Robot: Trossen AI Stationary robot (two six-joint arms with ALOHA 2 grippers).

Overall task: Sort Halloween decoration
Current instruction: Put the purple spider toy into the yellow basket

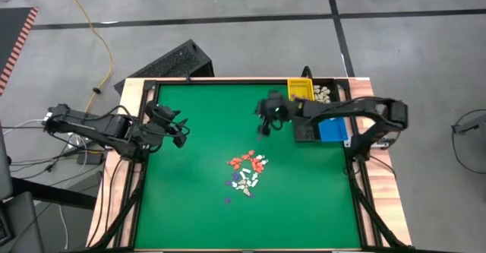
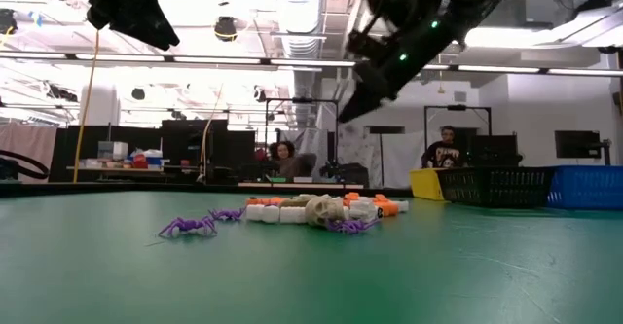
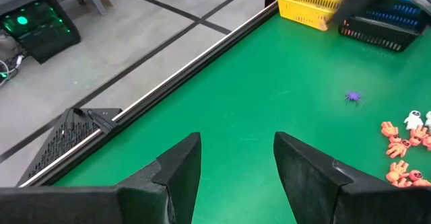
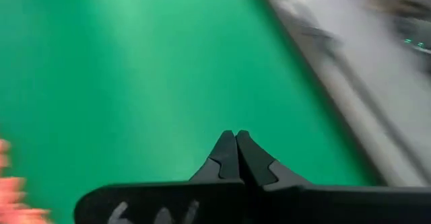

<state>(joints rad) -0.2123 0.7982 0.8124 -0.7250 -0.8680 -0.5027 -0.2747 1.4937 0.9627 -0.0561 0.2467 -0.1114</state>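
Observation:
The Halloween decoration is a small heap of cream-white, orange-red and purple trinkets (image 1: 247, 172) lying on the green table mat, seen also in the low view (image 2: 311, 210). A single purple piece (image 3: 353, 96) lies apart from the heap, toward the bins. My right gripper (image 1: 263, 129) hangs above the mat, beyond the heap's far side; its fingers (image 4: 236, 138) are shut, and nothing shows between them. My left gripper (image 3: 236, 146) waits open near the table's left edge (image 1: 181, 131), above the mat, with nothing between its fingers.
At the far right stand a yellow bin (image 1: 300, 90), a black bin (image 1: 306, 130) and a blue bin (image 1: 332, 129); cream pieces (image 1: 324, 93) lie in a bin beside the yellow one. A black crate (image 1: 171, 63) sits off the table's far left corner. People sit in the room beyond.

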